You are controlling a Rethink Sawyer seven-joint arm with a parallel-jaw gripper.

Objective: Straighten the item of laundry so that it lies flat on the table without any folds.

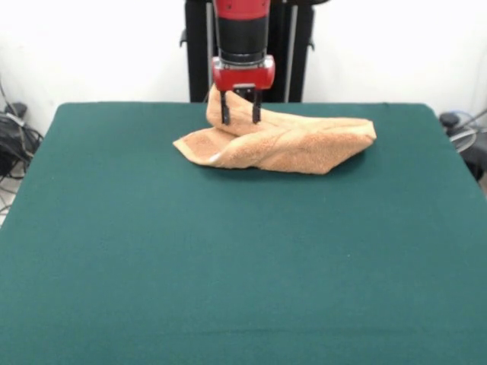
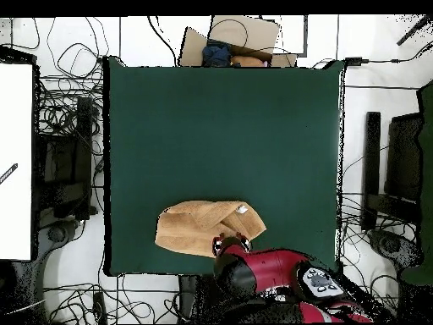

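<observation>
The item of laundry is an orange-tan towel, crumpled and folded over itself, near the far edge of the green table. One corner sticks out to the left and a thicker fold runs to the right. My gripper hangs over the towel's raised left part, open, with its dark fingers spread and nothing visibly between them. From overhead, the towel lies close to the table's bottom edge, with a white label at its right corner, and the gripper is at the towel's lower right.
Bare green table stretches on all sides of the towel except the edge nearest the robot. Past the table edges are tangled cables, a cardboard box, a white panel and black equipment.
</observation>
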